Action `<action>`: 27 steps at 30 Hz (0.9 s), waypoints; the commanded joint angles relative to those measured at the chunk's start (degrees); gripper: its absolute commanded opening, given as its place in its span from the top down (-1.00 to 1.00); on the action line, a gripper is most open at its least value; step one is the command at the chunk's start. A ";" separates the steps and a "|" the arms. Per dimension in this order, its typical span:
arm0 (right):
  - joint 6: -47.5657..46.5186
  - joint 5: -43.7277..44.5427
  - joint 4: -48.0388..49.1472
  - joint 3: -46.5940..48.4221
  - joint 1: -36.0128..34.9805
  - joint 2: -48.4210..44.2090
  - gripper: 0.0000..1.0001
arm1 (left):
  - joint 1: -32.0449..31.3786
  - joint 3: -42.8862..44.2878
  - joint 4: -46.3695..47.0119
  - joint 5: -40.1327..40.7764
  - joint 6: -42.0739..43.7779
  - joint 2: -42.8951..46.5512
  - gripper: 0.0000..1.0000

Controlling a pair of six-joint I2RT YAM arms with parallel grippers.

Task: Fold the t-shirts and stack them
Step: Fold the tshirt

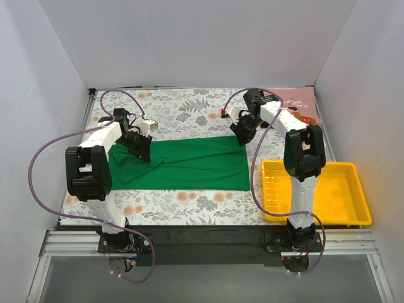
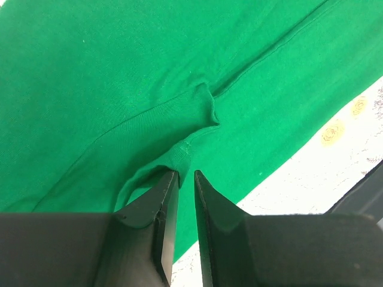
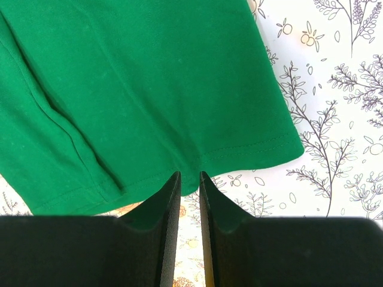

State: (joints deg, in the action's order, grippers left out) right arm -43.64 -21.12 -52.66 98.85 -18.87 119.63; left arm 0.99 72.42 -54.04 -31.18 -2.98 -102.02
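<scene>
One green t-shirt (image 1: 189,163), one pink t-shirt (image 1: 302,98) — one tray (image 1: 346,192)

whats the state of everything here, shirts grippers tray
green t-shirt: lying flat, partly folded, held by neither gripper
pink t-shirt: lying at far right corner, untouched, fold unclear
left gripper: slightly open at a fold of the green t-shirt
right gripper: slightly open at the green t-shirt's hem
yellow tray: upright, nothing seen inside

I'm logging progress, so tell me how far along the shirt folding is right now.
Early. Done: the green t-shirt lies flat, apparently already folded into a long strip. In hand: nothing; the left gripper and right gripper are slightly open at its opposite ends, probably for the next fold. Left: the pink t-shirt lies at the far right corner, seemingly folded, and nothing is stacked yet.
</scene>
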 commanded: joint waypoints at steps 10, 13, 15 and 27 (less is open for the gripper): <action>0.39 -0.06 -1.74 2.49 -0.29 1.13 0.52 | -3.46 -0.27 8.85 2.08 -4.66 -2.66 0.47; 0.40 0.21 -1.83 3.37 -0.29 1.48 0.52 | -3.46 0.35 9.39 3.31 -6.24 -2.14 0.26; 0.40 0.29 -1.74 4.15 -0.37 1.39 0.53 | -3.28 0.79 8.96 3.93 -6.95 0.22 0.17; 2.24 1.96 -1.39 8.46 -1.43 4.02 0.69 | 5.33 -5.88 6.23 6.49 -16.87 10.79 0.03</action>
State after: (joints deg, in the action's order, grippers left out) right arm -42.74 -20.25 -53.82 104.05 -19.27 122.32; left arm 6.15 70.13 -46.83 -25.71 -16.14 -91.33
